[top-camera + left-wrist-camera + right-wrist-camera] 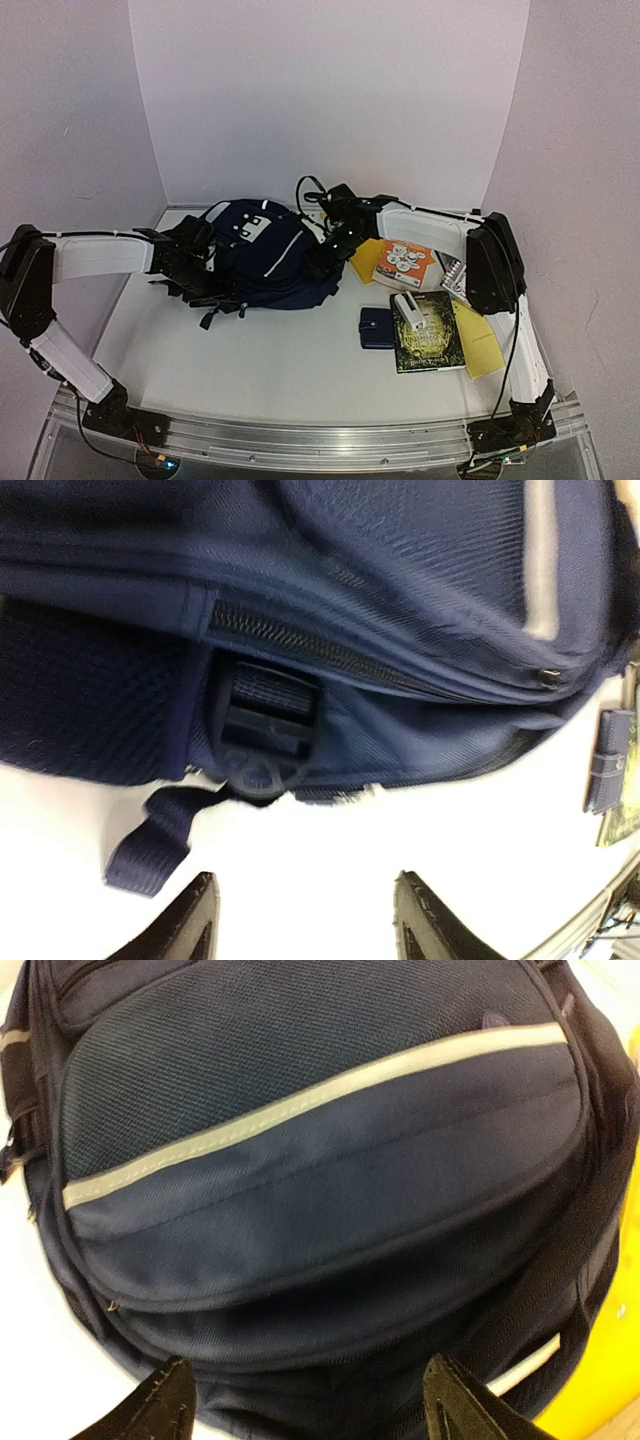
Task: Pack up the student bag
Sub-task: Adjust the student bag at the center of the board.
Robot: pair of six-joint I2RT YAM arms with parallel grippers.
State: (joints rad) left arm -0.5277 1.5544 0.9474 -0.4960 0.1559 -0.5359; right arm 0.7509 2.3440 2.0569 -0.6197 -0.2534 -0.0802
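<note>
Student bag [262,258]: navy, lying flat on my worktop [270,370], between both hands.
Left hand [305,932]: released, fingers spread with nothing between them; I see it just beside the bag's left edge, facing a strap buckle [262,730].
Right hand [310,1415]: released, fingers wide, at the bag's right edge, facing its white stripe [300,1105].
Wallet [377,327]: right of the bag, apart from it.
Dark book [428,335]: right of the bag, past the wallet.
Orange booklet [404,265]: near the bag's right side.

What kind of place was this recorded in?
Likely a lab test cell: plain white walls boxing in a white table, two robot arms on a metal rail, and a backpack staged with books.
</note>
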